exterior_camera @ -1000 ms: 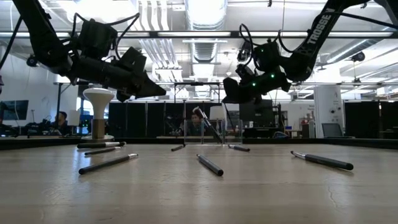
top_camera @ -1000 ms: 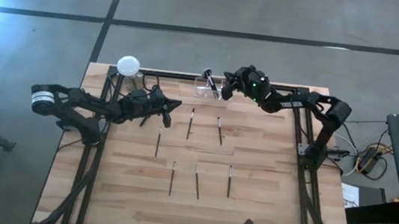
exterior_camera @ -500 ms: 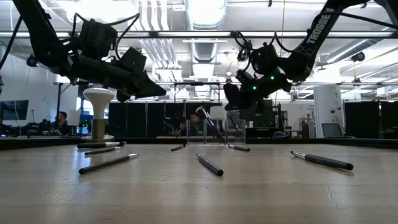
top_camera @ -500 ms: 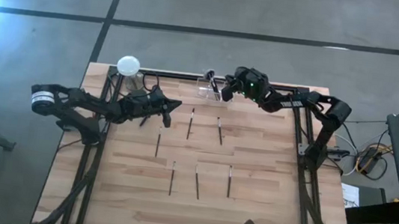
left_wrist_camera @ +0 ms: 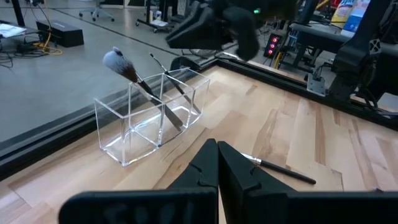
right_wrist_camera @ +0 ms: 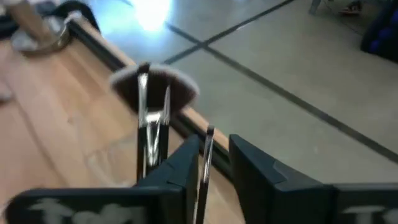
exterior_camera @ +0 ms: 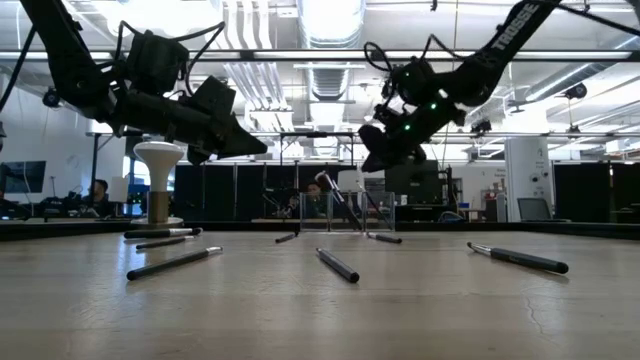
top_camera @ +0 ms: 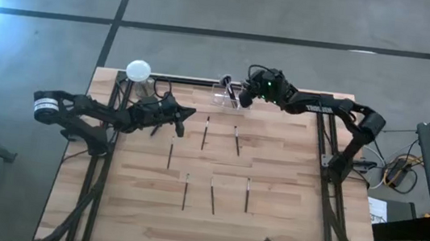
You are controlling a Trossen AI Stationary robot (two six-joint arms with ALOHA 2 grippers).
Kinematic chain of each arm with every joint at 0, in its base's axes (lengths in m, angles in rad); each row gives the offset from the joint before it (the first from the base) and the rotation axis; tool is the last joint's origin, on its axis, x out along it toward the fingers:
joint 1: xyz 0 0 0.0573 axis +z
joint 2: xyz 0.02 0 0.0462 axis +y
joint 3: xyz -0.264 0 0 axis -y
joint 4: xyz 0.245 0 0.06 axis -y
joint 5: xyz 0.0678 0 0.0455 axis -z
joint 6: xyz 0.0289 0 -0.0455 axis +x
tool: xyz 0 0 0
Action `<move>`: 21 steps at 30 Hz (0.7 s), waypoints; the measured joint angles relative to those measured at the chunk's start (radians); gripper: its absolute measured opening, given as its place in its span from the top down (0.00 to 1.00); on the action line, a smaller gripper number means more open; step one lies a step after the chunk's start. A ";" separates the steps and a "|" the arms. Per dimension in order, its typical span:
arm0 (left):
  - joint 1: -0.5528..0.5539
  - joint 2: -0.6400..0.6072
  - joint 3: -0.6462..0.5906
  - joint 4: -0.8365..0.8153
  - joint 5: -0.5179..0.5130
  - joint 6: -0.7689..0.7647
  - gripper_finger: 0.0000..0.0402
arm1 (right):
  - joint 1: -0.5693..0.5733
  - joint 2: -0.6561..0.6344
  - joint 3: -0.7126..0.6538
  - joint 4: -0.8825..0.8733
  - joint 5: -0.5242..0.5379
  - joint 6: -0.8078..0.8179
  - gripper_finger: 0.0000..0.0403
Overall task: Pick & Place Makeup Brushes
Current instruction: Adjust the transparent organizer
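Right end effector (top_camera: 238, 93) above clear holder (top_camera: 223, 97) at far edge of bench (top_camera: 288, 194); fingers parted, thin brush (right_wrist_camera: 204, 168) standing in gap, grip not discernible. Fluffy brush (left_wrist_camera: 127, 71) leans inside holder. Left end effector (top_camera: 190, 114) hovers over bench left of centre, fingers shut, empty. Seven brushes (top_camera: 205, 132) lie scattered mid-bench. White ball-topped stand (top_camera: 138, 70) at far left corner.
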 joint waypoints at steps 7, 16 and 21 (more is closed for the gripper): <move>0.000 0.000 0.000 -0.005 0.000 0.000 1.00 | 0.090 -0.185 -0.125 -0.190 -0.085 -0.055 0.97; 0.000 0.000 0.000 -0.013 0.000 0.000 1.00 | 0.108 -0.112 -0.163 -0.206 -0.080 -0.035 0.98; 0.000 0.000 0.000 -0.020 0.000 0.000 1.00 | 0.087 -0.052 -0.130 -0.144 -0.027 -0.004 0.98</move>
